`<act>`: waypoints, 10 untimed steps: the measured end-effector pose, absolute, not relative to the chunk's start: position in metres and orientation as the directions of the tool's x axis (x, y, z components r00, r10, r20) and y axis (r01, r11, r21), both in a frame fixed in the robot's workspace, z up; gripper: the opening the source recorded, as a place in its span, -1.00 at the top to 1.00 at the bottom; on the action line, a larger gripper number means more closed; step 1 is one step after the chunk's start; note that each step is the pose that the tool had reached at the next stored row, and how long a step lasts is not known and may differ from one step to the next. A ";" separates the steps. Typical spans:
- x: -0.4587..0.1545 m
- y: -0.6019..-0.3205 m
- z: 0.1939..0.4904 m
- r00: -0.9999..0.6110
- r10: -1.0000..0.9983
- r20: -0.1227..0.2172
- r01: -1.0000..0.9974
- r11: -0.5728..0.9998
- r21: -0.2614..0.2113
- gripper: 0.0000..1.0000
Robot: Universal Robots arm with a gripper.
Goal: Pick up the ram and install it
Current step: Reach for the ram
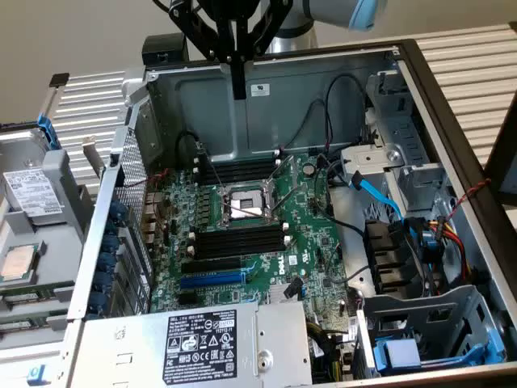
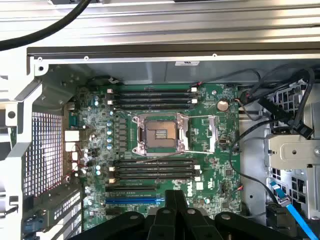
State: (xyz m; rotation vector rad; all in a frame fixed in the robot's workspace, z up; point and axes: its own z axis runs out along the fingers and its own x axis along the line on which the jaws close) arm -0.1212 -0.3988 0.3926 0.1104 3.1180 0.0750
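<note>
The gripper (image 1: 237,85) hangs high above the open case (image 1: 452,121), over the board's (image 2: 205,165) rear edge. Its jaws look clenched, seemingly empty. The ram lies in the grey tray beside the case, so descending could jab the bare socket (image 2: 159,132).

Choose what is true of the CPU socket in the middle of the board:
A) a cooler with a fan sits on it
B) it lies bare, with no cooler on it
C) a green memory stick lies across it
B: the socket shows uncovered on the board, between the two banks of black slots, and no cooler sits on it.
</note>
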 end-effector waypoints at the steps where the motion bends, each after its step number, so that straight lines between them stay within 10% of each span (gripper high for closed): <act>1: -0.121 -0.399 0.393 -0.997 0.071 -0.019 0.070 0.996 0.049 0.79; 10: -0.121 -0.399 0.393 -0.997 0.071 -0.019 0.070 0.996 0.049 0.79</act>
